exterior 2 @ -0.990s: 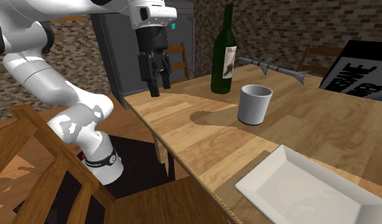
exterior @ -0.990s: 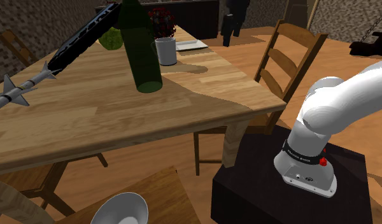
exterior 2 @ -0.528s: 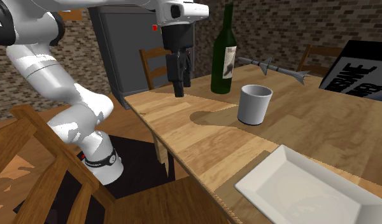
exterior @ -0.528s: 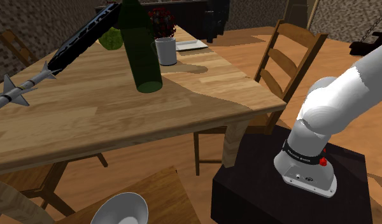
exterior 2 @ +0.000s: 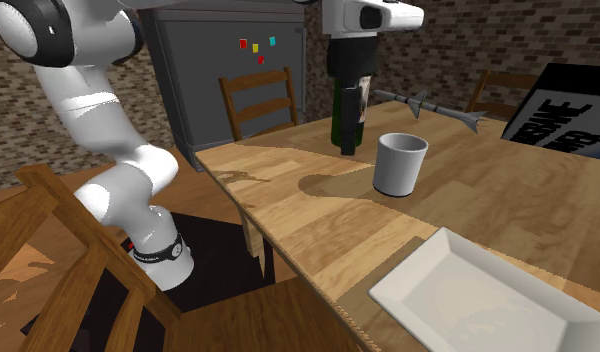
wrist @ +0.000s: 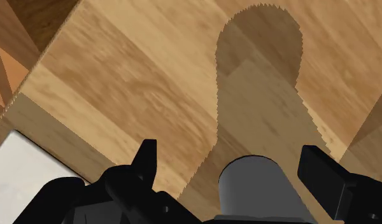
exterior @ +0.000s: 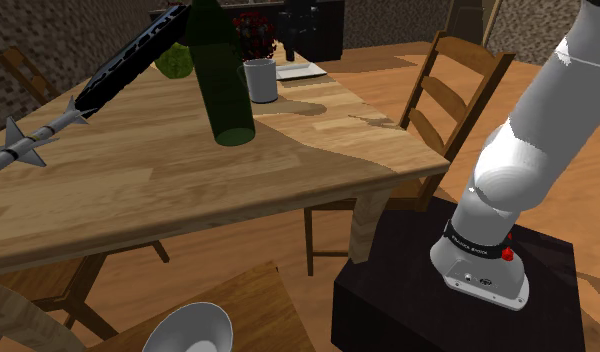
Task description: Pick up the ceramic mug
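1. The hand [wrist: 231, 154] has been swung in from the surface's [exterior 2: 318, 230] near edge over the last second. The grey mug [wrist: 256, 186] is now framed between the black fingers [wrist: 146, 167] in the wrist view.
2. The fingers are held spread wide. Neither is touching the mug, so nothing is gripped yet.
3. The mug is seen upright on the surface, below the hand and slightly off to one side of it in the second exterior view. How far the fingertips hang above the rim cannot be told.
4. The approach is judged nearly done. A final lining-up, a lowering around the mug and a closing are still called for.
5. On contents: the mug's mouth is open and nothing is seen inside, though its bottom is hidden.
6. The dark green bottle [exterior: 220, 85] is stood just beyond the hand and near the mug. What it holds cannot be told, and a knock against it during the descent is judged the main risk.
7. The white plate [exterior 2: 488, 295], well apart from the hand, is left bare.
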You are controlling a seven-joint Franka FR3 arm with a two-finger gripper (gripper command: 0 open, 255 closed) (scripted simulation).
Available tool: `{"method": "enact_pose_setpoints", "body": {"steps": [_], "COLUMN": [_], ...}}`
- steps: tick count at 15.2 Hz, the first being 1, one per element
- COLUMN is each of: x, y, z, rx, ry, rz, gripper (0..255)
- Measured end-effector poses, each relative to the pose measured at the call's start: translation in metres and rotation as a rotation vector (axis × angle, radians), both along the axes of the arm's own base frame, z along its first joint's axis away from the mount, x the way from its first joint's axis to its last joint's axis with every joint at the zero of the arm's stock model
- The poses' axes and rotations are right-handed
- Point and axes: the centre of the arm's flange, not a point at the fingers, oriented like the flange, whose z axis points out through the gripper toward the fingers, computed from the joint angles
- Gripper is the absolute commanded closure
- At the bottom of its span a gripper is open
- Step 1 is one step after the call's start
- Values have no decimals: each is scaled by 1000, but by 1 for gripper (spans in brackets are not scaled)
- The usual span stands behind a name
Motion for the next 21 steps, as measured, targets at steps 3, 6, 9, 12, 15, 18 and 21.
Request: {"method": "enact_pose_setpoints", "body": {"steps": [3, 6, 9, 12, 15, 18, 21], "x": [46, 88, 109, 111, 111, 111, 111], "y": [3, 4, 7, 6, 7, 7, 7], "z": [-2, 0, -10, -24, -39, -42, -42], "rx": [32, 64, 81, 83, 83, 83, 83], "ry": [22, 45, 57, 58, 59, 58, 58], "rz": [-2, -4, -4, -4, -4, -4, -5], "gripper": [0, 0, 0, 0, 0, 255, 255]}}
